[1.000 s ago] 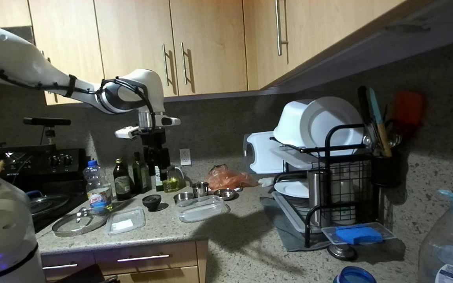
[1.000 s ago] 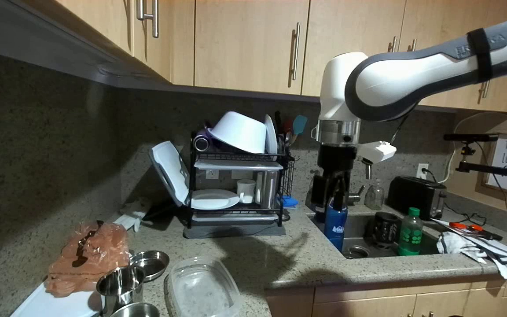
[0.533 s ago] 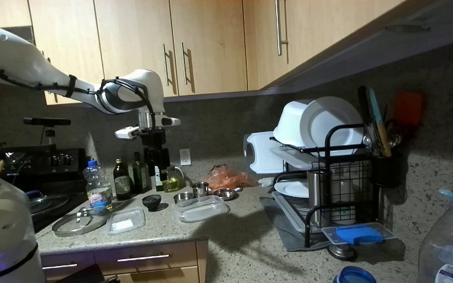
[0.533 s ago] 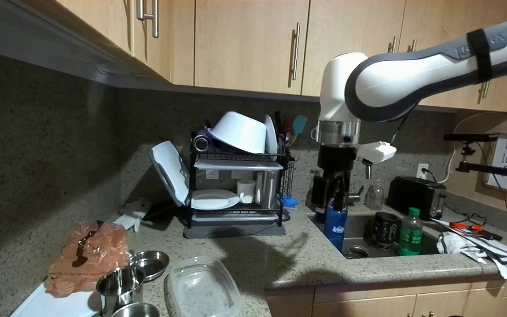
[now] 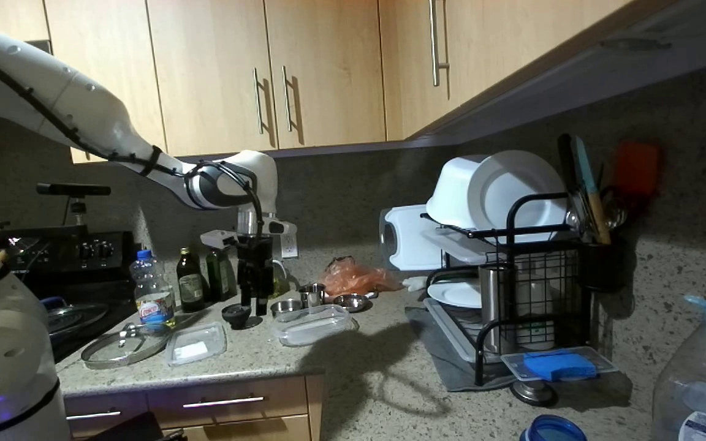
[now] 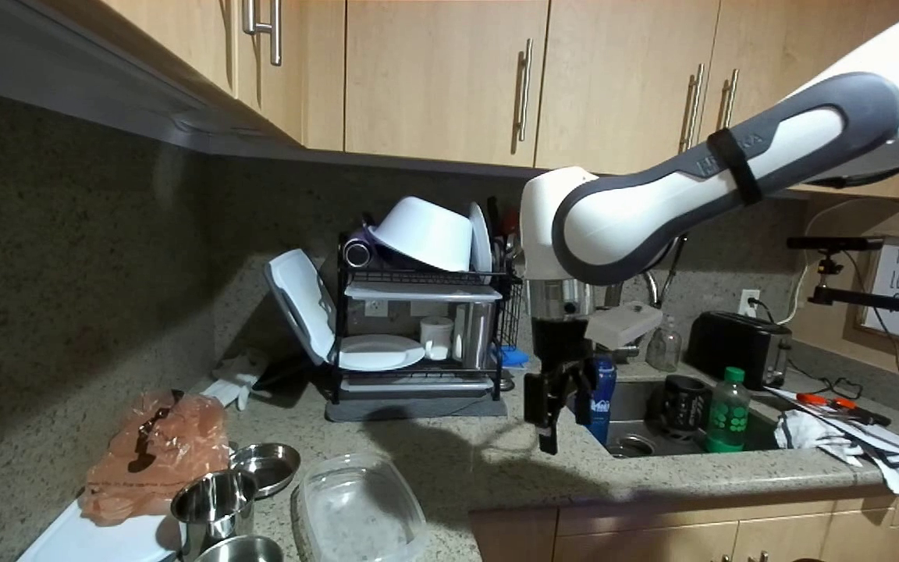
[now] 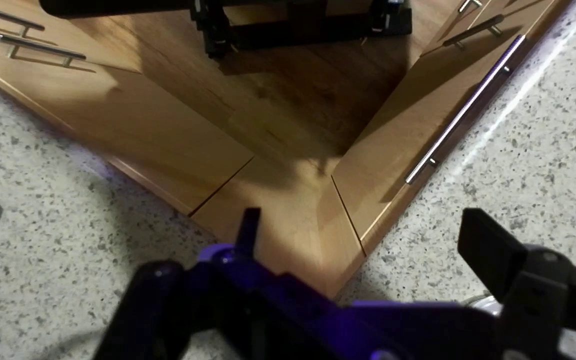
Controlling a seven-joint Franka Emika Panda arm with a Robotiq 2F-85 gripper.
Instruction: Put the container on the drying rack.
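A speckled counter [image 5: 383,315] turns a corner beneath wooden cupboards [image 6: 442,86]. The container [image 6: 360,515], clear, sits on it, well apart from the rack [image 5: 510,233]; in an exterior view it is in front of the rack. The gripper [image 7: 360,220] hangs over the counter's inner edge, well apart from the rack, its fingers [image 7: 488,245] spread wide with nothing between them. The rack carries a white bowl [image 6: 422,234]. In that exterior view, an orange bag [image 6: 168,460] lies left of the rack, the sink [image 6: 637,406] right.

The clear container [image 6: 364,511] lies on the counter [image 6: 512,476], apart from the black two-tier drying rack [image 6: 422,278].
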